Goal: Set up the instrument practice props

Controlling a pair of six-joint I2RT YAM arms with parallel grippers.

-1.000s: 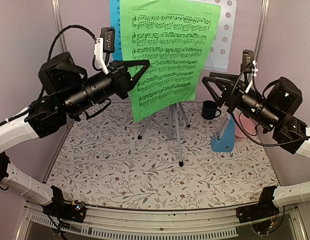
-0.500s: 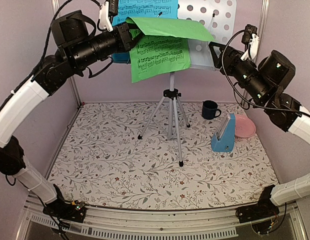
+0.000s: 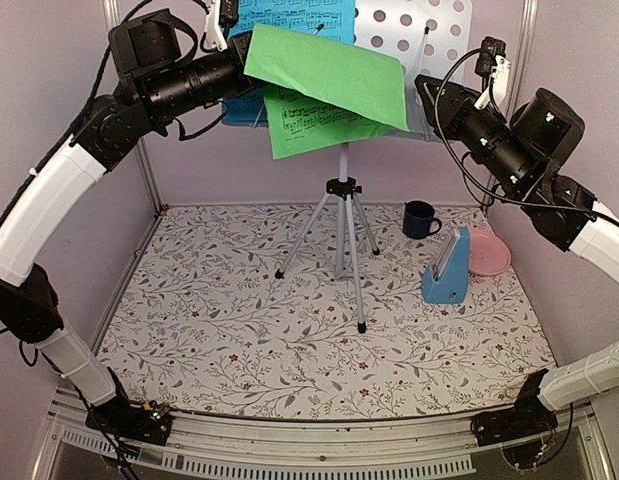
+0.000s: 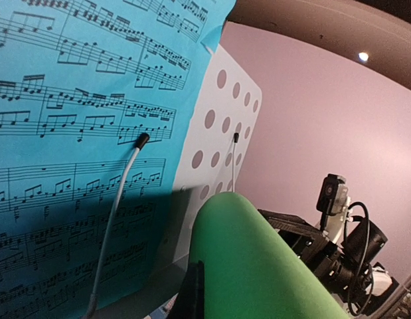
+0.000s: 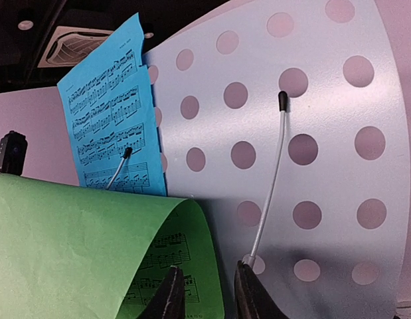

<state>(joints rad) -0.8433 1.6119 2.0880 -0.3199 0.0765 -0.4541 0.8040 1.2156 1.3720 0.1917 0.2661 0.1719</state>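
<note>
Pink walls close round a floral-patterned table (image 3: 239,350). At its back the music stand (image 3: 414,30) rises on its tripod (image 3: 344,230). The blue music sheet (image 3: 289,15) sits on the left half of the perforated plate, pinned by a wire arm (image 4: 119,199).

The left gripper (image 3: 251,55) is closed on the left edge of the green music sheet (image 3: 329,75). It holds the sheet up in front of the plate, seemingly so it can go onto the bare right half. The paper sags and folds over, hiding the stand's ledge and most of the left fingers.

The right gripper (image 3: 424,90) is poised at the sheet's free edge, jaws part-way apart. Whether the paper lies between them or just behind is hard to tell.

The metronome (image 3: 446,272) stands on the table, off to the right of the tripod.
</note>
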